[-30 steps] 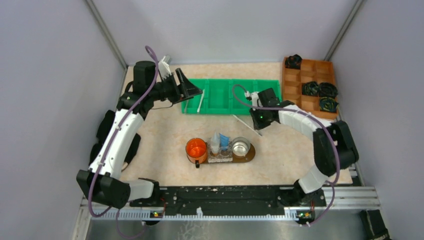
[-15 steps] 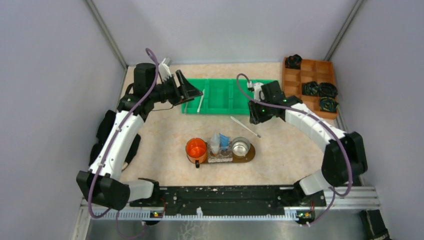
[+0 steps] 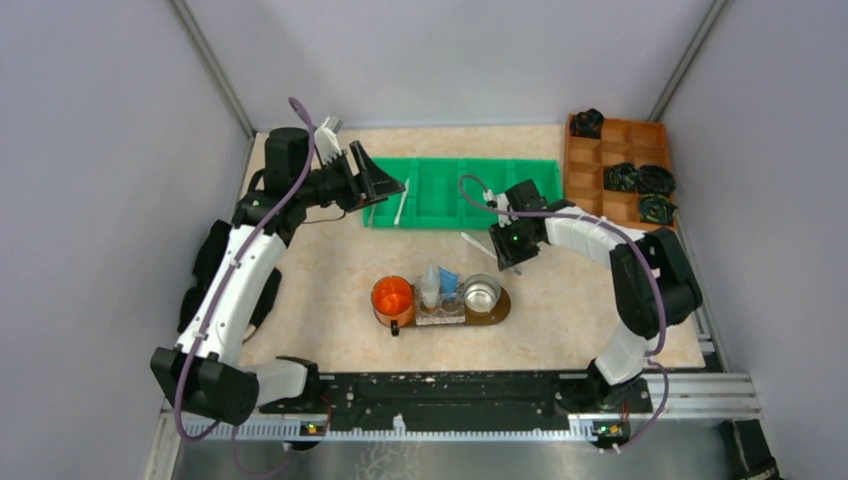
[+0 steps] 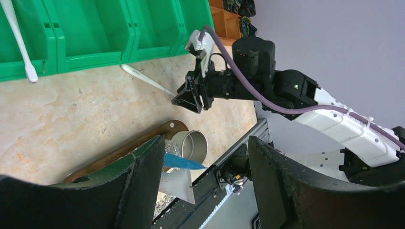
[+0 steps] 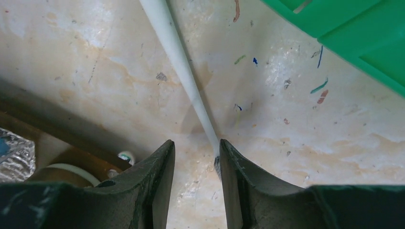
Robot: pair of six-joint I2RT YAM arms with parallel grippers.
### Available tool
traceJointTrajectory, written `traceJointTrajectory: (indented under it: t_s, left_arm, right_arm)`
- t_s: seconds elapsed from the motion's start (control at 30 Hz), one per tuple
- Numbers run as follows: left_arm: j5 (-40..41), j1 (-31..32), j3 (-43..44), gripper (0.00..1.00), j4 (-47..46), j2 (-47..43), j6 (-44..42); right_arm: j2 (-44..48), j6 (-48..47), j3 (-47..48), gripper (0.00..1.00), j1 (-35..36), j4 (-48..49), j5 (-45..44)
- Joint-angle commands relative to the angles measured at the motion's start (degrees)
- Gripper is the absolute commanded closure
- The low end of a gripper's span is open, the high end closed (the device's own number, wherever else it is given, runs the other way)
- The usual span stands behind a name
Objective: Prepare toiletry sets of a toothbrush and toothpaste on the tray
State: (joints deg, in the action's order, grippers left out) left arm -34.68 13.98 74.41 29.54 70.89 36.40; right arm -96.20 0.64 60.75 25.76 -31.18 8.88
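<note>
**Between the right claw's fingers: only the tip of the toothbrush**

I see the right claw (image 5: 196, 145) low over the table, fingers apart with a narrow gap, clamped on nothing. The toothbrush (image 5: 179, 62) lies flat on the table. Only its end reaches the gap, close to one finger, and I cannot tell if it touches. Its long axis runs forward, away from the fingertips. In my judgement the claw must advance along the stick before closing. The tray (image 3: 500, 303) is near on one side of this claw and the green bin (image 3: 440, 190) on the other. The left claw (image 4: 205, 145), wide apart and empty, is well apart from the stick. Its camera shows only part of the stick's length. The right wrist camera cuts the stick off, but shows the gap.
</note>
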Motion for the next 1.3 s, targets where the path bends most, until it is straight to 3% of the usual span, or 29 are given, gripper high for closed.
traceJointTrajectory:
  t_s: [0.0,0.3,0.47,0.67,0.9,1.27]
  left_arm:
    - [-0.81,-0.35,-0.06,0.29,-0.49,-0.57,-0.28]
    - [-0.91,-0.35,0.00,0.30,-0.64,-0.33,-0.11]
    - [-0.91,-0.35,-0.14,0.30,-0.83,-0.33,-0.13]
    - [-1.51,-0.35,-1.34,0.30,-1.92,-0.40,0.29]
    - [-1.54,-0.35,-2.21,0.30,-2.22,-1.05,0.47]
    - [-1.82,-0.35,-2.81,0.30,-2.39,-2.07,0.92]
  right_arm:
    - [-2.66,-0.27,0.81,0.61,0.65,4.63,-0.22]
    - [-8.19,-0.38,1.79,0.68,0.85,7.13,-0.15]
    - [-8.59,-0.34,-0.18,0.80,1.34,7.48,-1.84]
    - [-7.68,0.45,-2.59,0.85,2.86,7.01,-4.63]
    - [-1.47,1.90,-3.98,0.87,4.21,5.33,-6.90]
    - [13.44,1.92,-0.47,0.88,4.19,-5.13,-10.01]
